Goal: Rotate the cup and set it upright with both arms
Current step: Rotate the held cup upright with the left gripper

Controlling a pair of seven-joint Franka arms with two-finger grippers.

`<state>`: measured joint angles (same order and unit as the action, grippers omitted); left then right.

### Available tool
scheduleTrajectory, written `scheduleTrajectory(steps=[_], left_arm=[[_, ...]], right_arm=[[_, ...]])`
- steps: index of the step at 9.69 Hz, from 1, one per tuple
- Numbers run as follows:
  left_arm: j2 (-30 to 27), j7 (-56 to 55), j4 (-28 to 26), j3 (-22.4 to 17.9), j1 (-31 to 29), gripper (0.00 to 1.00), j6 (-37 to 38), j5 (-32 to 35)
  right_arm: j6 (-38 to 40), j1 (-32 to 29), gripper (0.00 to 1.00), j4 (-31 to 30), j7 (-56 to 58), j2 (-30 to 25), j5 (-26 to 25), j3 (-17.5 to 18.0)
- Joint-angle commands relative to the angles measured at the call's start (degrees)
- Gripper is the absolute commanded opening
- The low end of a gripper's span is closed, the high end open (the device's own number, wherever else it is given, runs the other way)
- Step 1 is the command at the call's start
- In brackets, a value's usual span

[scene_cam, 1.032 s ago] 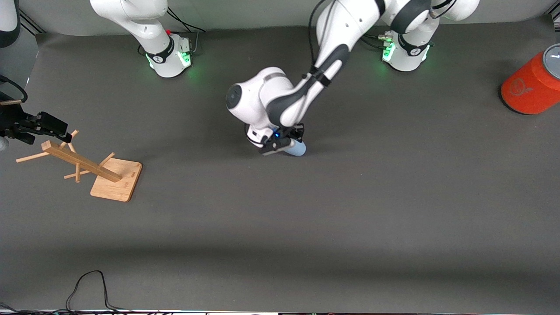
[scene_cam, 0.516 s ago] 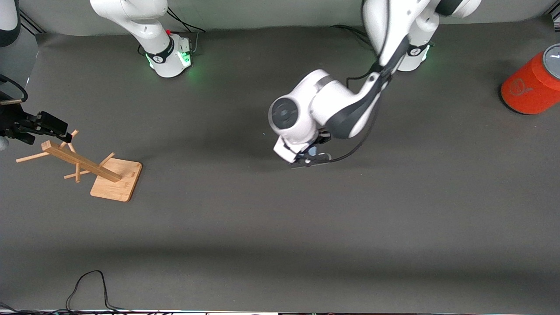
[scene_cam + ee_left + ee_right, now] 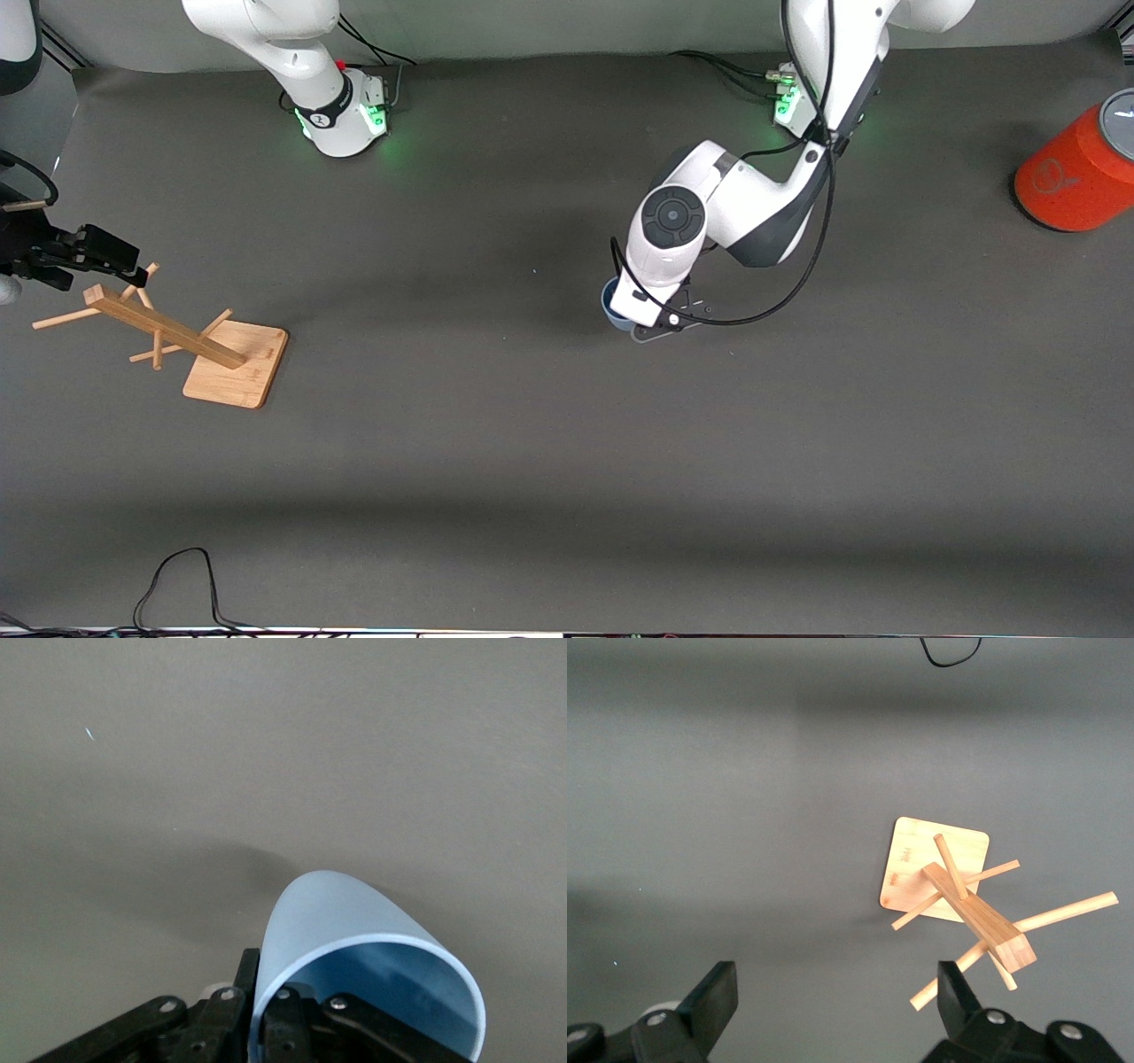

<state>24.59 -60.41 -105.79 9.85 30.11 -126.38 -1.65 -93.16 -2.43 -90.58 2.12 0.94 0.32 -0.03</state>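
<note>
The pale-blue cup [image 3: 354, 930] is pinched by its wall in my left gripper [image 3: 266, 997], one finger inside the darker blue mouth and one outside. In the front view only an arc of the cup [image 3: 609, 303] shows from under the left wrist, with the left gripper [image 3: 651, 326] low over the middle of the mat. The right gripper [image 3: 106, 257] waits open over the top of the wooden rack at the right arm's end of the table. In the right wrist view the right gripper [image 3: 837, 992] has nothing between its fingers.
A wooden peg rack [image 3: 177, 332] on a square base leans at the right arm's end; it shows below in the right wrist view as the rack [image 3: 961, 899]. A large orange cylinder [image 3: 1076, 173] lies at the left arm's end. A black cable [image 3: 177, 580] loops near the front edge.
The left arm swung toward its own end of the table and turned its wrist, carrying the cup; the cup, seen lying sideways before, now shows its open mouth. The right arm stayed still.
</note>
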Motion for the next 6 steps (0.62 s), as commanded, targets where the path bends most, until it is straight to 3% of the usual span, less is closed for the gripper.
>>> scheduleTrajectory(steps=[1,6], left_arm=[[-2.79,-4.18,-3.46,-0.1,0.12,0.0,-2.11,-0.81],[0.2,-4.01,-3.55,-0.1,0.21,0.0,-3.34,-0.46]], right_arm=[[0.87,0.41,1.0,0.67,1.48,0.12,-0.23,-0.5],[0.78,0.41,1.0,0.93,1.4,0.38,-0.67,-0.5]])
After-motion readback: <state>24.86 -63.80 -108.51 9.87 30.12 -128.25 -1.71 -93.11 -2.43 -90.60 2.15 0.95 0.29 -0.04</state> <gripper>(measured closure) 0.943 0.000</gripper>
